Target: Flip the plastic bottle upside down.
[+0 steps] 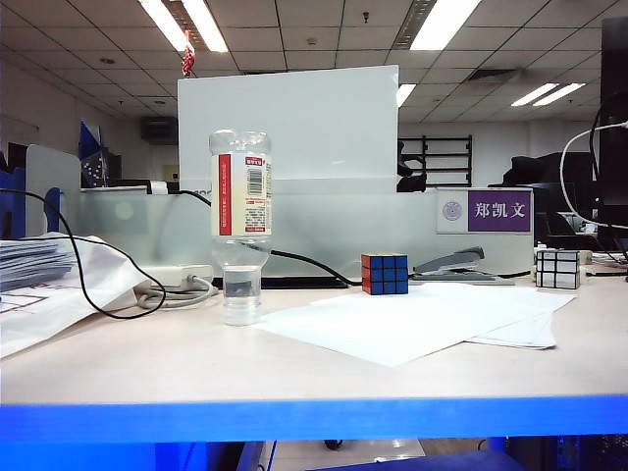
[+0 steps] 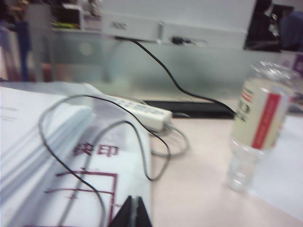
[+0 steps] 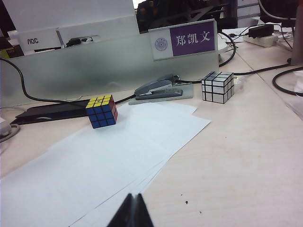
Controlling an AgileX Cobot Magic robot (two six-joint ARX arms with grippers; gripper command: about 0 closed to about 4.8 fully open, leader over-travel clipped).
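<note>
1. The plastic bottle (image 1: 240, 224) is standing upside down on the desk (image 1: 196, 358), cap down, touching nothing else.
2. Using the bottle as landmark: a stack of white paper sheets (image 1: 412, 319) is lying just to its right, and a colourful puzzle cube (image 1: 384, 274) is sitting further right, at the sheets' far edge.
3. A white power strip (image 1: 177, 277) with a looping black cable (image 1: 98, 285) is resting to the bottle's left.
4. The left pincer (image 2: 134, 215) is hovering over printed papers (image 2: 57, 165), well apart from the bottle, its jaws pressed together and empty.
5. The right pincer (image 3: 132, 213) is hanging above the white sheets, jaws together, gripping nothing.
</note>
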